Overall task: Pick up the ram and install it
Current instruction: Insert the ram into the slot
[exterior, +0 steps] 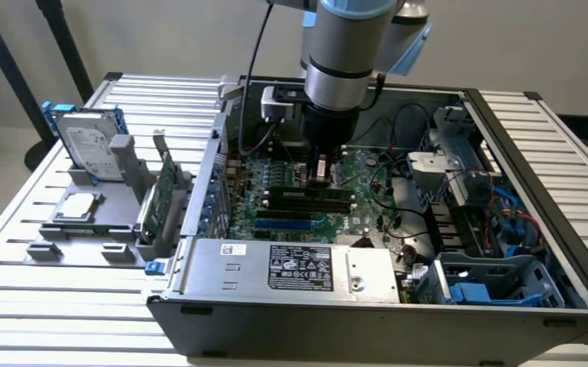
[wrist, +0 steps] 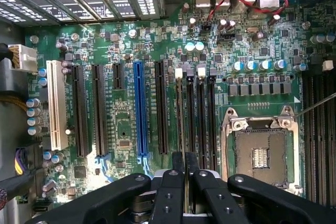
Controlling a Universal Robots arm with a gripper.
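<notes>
My gripper (exterior: 321,178) reaches straight down into the open computer case, onto the memory slots of the green motherboard (exterior: 365,172). The ram (exterior: 294,192), a slim green stick, lies along the slot nearest the fingertips, its middle under them. The gripper is shut on the ram's top edge. In the wrist view the two black fingers (wrist: 173,182) stand almost together over the row of dark memory slots (wrist: 196,119). White latches (wrist: 178,72) sit at the slots' far ends. There I cannot tell the stick's thin edge from the slots.
A grey holder (exterior: 79,229) outside the case carries a hard drive (exterior: 89,145), a square silver processor (exterior: 77,205) and a wide green expansion card (exterior: 166,195). The power supply (exterior: 294,267) lies apart from the memory slots. An open processor socket (wrist: 261,150) and long expansion slots (wrist: 139,108) flank them.
</notes>
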